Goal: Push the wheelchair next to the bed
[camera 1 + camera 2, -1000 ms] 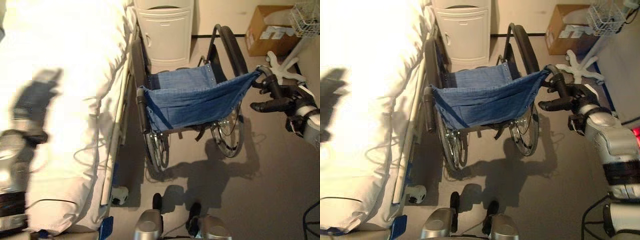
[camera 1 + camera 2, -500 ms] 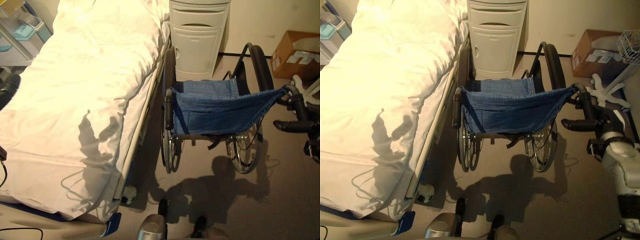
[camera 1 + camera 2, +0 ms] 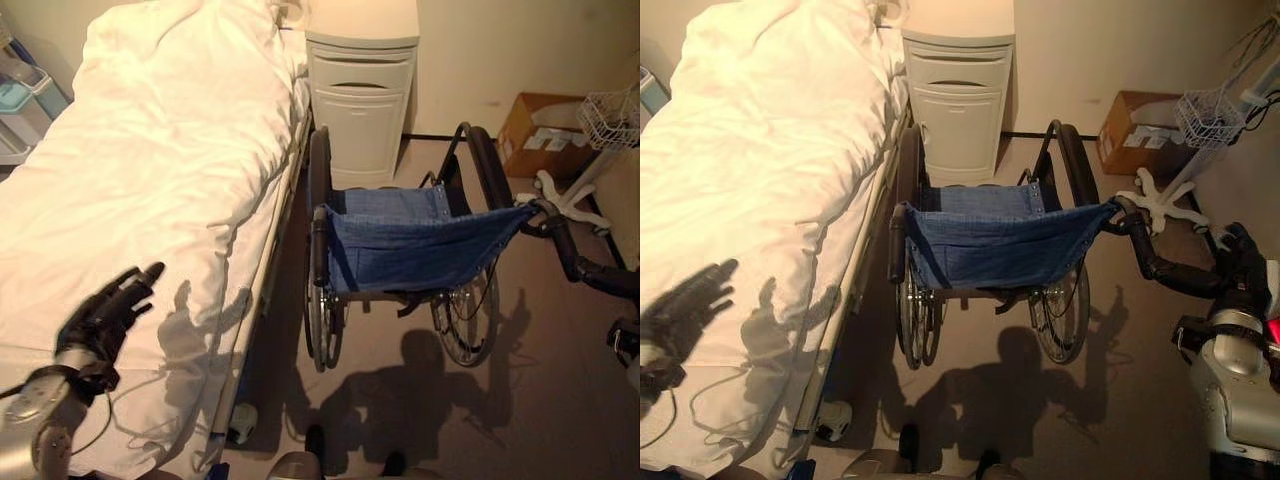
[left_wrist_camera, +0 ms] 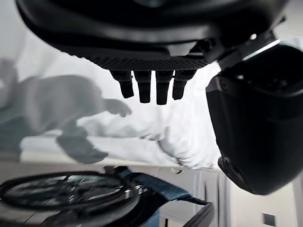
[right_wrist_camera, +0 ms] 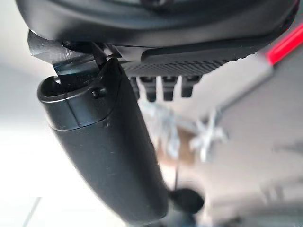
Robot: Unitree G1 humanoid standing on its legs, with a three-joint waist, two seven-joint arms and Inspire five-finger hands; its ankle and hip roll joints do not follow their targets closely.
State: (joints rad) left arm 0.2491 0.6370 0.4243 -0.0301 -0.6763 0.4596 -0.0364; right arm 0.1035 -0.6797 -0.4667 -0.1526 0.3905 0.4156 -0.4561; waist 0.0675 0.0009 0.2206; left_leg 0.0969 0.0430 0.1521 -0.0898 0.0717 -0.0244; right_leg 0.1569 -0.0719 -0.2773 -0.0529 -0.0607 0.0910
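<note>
The wheelchair (image 3: 410,260) stands just beside the bed (image 3: 150,200), facing the white cabinet (image 3: 362,95). The right hand (image 3: 1238,262) is open beside its push handle (image 3: 1160,265); the left hand (image 3: 105,315) hovers spread over the bedcover.

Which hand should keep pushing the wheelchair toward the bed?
Right. The right hand is at the wheelchair push handle; the left hand hovers open over the bed.
</note>
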